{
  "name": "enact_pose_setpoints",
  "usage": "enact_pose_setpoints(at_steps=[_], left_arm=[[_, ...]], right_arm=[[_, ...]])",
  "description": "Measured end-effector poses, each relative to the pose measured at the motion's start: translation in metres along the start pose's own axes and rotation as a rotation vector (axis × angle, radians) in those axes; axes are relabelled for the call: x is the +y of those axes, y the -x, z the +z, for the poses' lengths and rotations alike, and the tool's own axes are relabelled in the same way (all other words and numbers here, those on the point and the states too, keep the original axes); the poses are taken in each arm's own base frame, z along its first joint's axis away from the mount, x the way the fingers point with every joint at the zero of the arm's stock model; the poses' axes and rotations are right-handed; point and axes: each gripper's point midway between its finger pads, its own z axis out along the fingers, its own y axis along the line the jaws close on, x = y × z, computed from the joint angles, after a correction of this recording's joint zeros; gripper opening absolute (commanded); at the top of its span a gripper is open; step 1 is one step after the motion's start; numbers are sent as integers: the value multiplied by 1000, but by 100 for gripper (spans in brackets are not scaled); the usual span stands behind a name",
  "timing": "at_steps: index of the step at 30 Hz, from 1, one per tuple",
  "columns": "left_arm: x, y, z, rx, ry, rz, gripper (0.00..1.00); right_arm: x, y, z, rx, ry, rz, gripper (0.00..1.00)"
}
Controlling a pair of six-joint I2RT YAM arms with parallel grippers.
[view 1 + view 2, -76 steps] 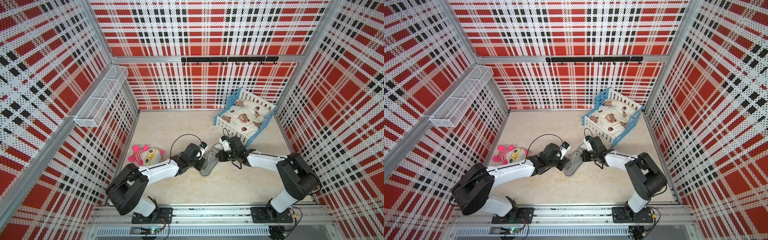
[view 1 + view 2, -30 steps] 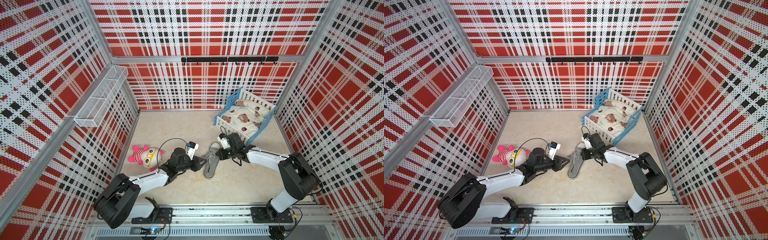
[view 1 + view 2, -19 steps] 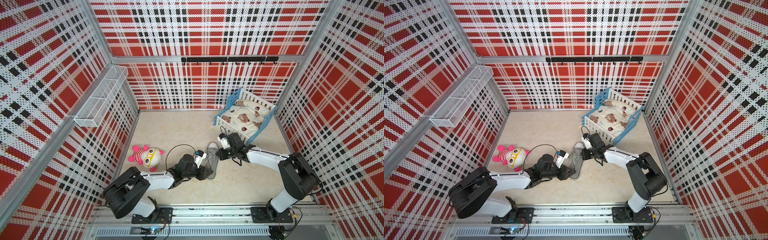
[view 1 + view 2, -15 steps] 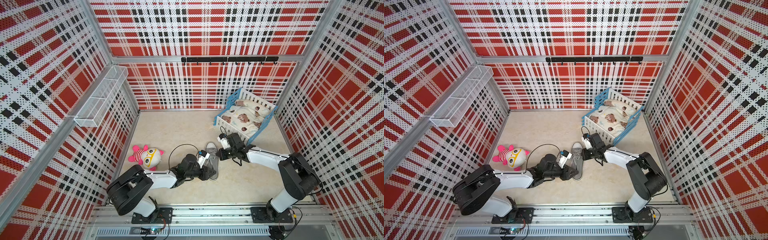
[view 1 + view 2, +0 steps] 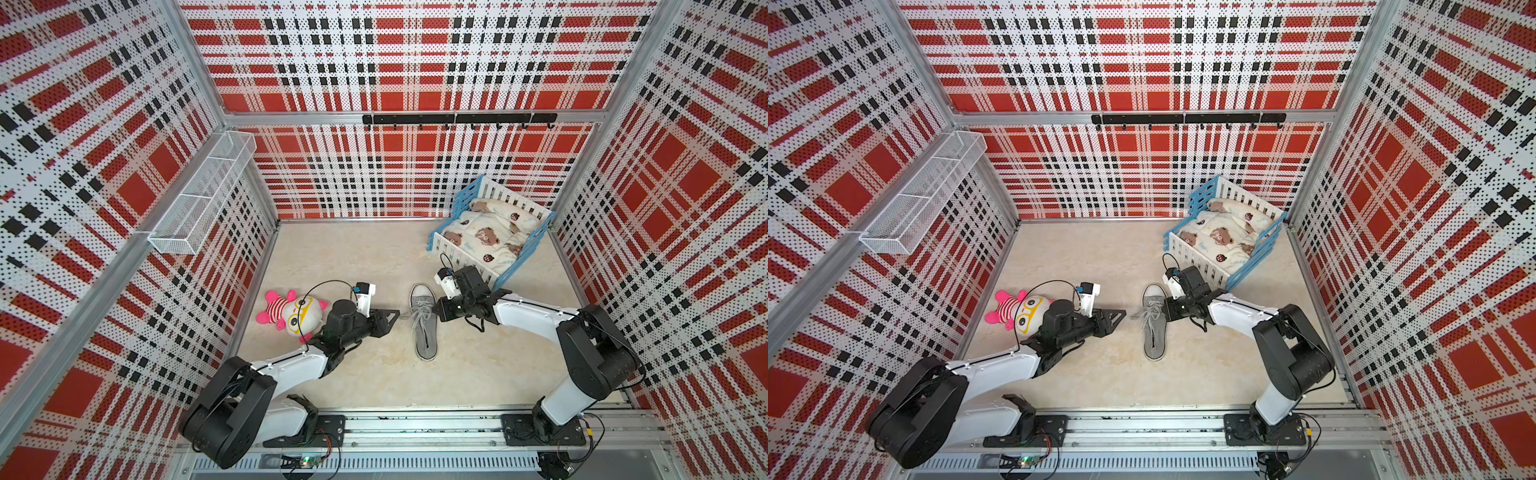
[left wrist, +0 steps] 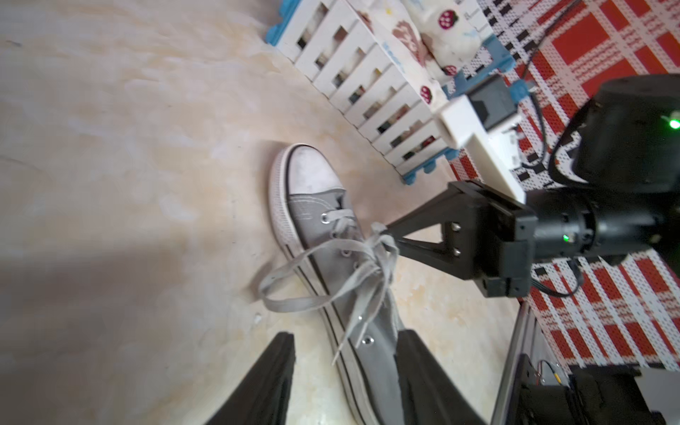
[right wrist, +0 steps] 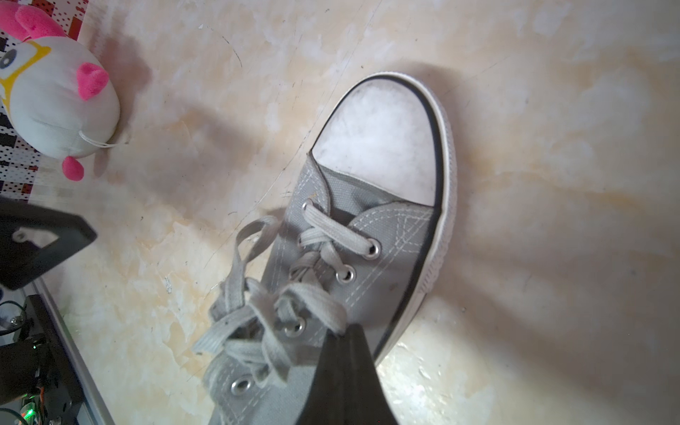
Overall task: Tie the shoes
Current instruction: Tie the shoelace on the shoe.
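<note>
The grey shoe lies on the floor with its white toe cap toward the back wall. Its pale laces are bunched in loose loops over the eyelets. My right gripper is shut, with its tip pinching a lace loop at the shoe's right side. My left gripper is open just left of the shoe. Nothing is between its fingers, and one lace loop lies close to its tip.
A pink-striped plush toy lies by the left wall, right behind my left wrist. A blue and white doll bed stands at the back right, close behind my right arm. A wire basket hangs on the left wall.
My left gripper has pulled back to the left, off the shoe, and its jaws have opened wider. The right gripper has stayed shut at the laces.
</note>
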Motion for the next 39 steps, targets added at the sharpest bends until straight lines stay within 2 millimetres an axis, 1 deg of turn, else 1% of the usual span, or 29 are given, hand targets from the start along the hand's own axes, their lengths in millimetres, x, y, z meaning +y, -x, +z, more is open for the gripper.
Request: enact_pose_setpoints(at_steps=[2, 7, 10, 13, 17, 21, 29, 32, 34, 36, 39], left_arm=[[9, -2, 3, 2, 28, -17, 57], [28, -16, 13, 50, 85, -39, 60], [36, -23, 18, 72, 102, -52, 58], [41, -26, 25, 85, 111, -64, 54], [41, -21, 36, 85, 105, -72, 51], [38, -19, 48, 90, 94, -76, 50], [36, -40, 66, 147, 107, -87, 52], [34, -45, 71, 159, 109, -88, 52], [33, -45, 74, 158, 107, -88, 52], [31, -45, 76, 156, 108, -87, 50], [30, -46, 79, 157, 109, -86, 45]], right_arm=[[0, 0, 0, 1, 2, 0, 0], [1, 0, 0, 2, 7, -1, 0], [1, 0, 0, 2, 7, -3, 0], [1, 0, 0, 2, 8, -4, 0], [1, 0, 0, 3, 8, -4, 0], [1, 0, 0, 2, 8, -5, 0], [2, 0, 0, 2, 9, -7, 0], [2, 0, 0, 3, 10, -8, 0], [2, 0, 0, 3, 10, -8, 0], [2, 0, 0, 3, 10, -8, 0], [2, 0, 0, 2, 10, -8, 0]])
